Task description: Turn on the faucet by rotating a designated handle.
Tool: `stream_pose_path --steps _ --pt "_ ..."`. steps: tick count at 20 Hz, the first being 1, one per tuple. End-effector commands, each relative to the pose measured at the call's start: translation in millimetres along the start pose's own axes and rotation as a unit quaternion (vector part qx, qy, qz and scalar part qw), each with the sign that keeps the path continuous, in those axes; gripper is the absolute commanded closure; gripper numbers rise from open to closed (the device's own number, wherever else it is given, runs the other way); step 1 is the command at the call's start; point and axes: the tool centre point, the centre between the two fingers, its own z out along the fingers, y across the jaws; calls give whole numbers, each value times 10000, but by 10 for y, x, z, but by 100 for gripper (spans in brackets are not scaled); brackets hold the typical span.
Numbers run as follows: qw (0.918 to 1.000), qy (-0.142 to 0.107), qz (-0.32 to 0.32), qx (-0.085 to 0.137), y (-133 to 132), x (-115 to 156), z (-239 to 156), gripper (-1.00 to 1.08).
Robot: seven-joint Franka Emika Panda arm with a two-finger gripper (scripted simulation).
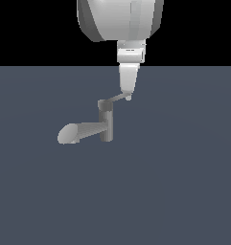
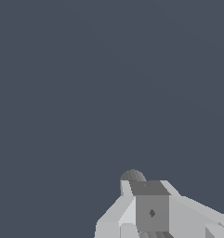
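The grey faucet [image 1: 106, 125] stands on the flat floor, an upright post with a thick spout [image 1: 81, 132] reaching toward the exterior view's left and ending in a pale oval. The thin handle [image 1: 116, 99] sticks out from the post's cap toward the exterior view's right. My gripper [image 1: 128, 97] comes down from above, its tip touching the handle's far end. The fingers [image 2: 152, 211] show no gap between them and hold nothing. In the wrist view a small rounded grey piece [image 2: 133, 175] shows just past the fingers; I cannot tell which part it is.
The plain dark blue-grey floor [image 1: 174, 182] lies all around the faucet. The big white arm [image 1: 121, 19] hangs above and behind the handle. No other object shows.
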Motion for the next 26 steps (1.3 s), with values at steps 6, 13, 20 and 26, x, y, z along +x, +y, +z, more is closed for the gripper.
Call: stream_pose_path --steps 6,13,20,26 --pt "10000 6 5 -37 257 32 14 108" --pt "10000 6 5 -37 476 52 12 108" --pt "9999 -2 -27 102 530 -120 -99 108" --pt "10000 2 -12 38 765 -254 -47 108"
